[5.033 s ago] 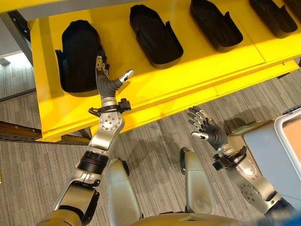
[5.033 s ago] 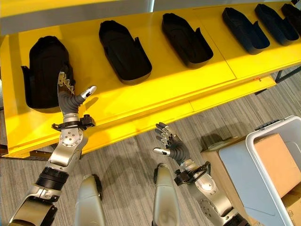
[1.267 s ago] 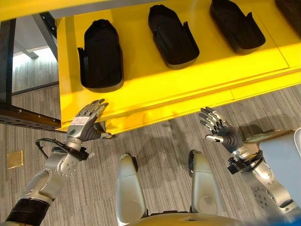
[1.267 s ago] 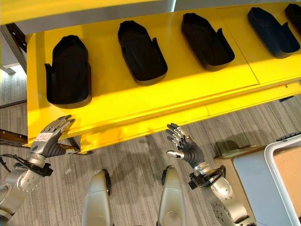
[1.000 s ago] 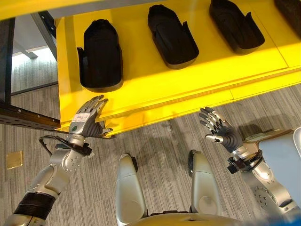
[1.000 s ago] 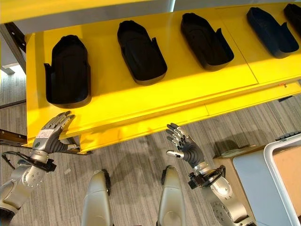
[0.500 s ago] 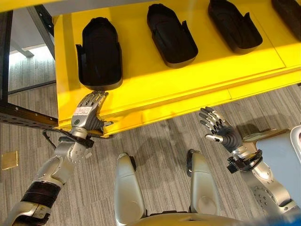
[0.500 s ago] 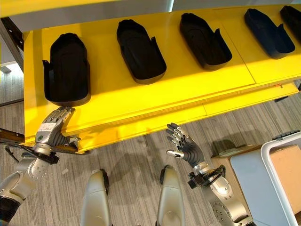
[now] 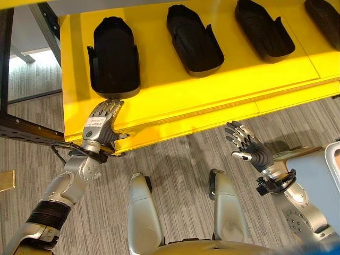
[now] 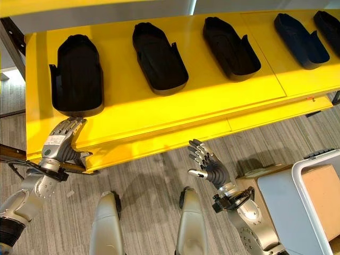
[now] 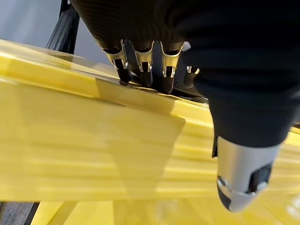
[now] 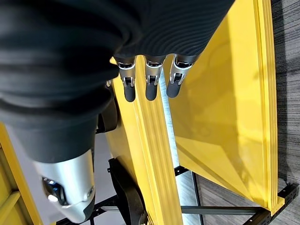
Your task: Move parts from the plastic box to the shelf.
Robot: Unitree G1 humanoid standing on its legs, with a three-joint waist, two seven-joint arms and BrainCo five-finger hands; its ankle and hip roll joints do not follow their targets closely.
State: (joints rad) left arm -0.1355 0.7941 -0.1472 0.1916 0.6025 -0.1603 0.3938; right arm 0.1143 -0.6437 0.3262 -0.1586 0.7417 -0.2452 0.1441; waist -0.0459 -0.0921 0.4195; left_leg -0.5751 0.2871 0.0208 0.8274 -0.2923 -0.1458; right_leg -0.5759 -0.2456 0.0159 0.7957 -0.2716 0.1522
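Several black moulded parts lie in a row on the yellow shelf (image 9: 175,87); the leftmost part (image 9: 114,56) sits near the shelf's left end. My left hand (image 9: 100,126) is open and holds nothing. Its straight fingers (image 11: 140,70) reach over the shelf's front edge to the near end of that part. My right hand (image 9: 245,149) hangs open and empty over the floor in front of the shelf, fingers (image 12: 149,85) spread. The white plastic box (image 10: 317,158) stands at the far right with a brown cardboard piece (image 10: 321,196) inside.
More black parts (image 10: 159,50) (image 10: 231,40) (image 10: 296,34) lie further right on the shelf. A dark metal frame post (image 9: 18,69) rises left of the shelf. The grey-blue surface (image 10: 271,199) is the box's side wall. Grey plank floor lies below the shelf.
My left hand, up at the leftmost part five seconds ago, has moved lower and its fingers now reach over the front edge. The right hand is still.
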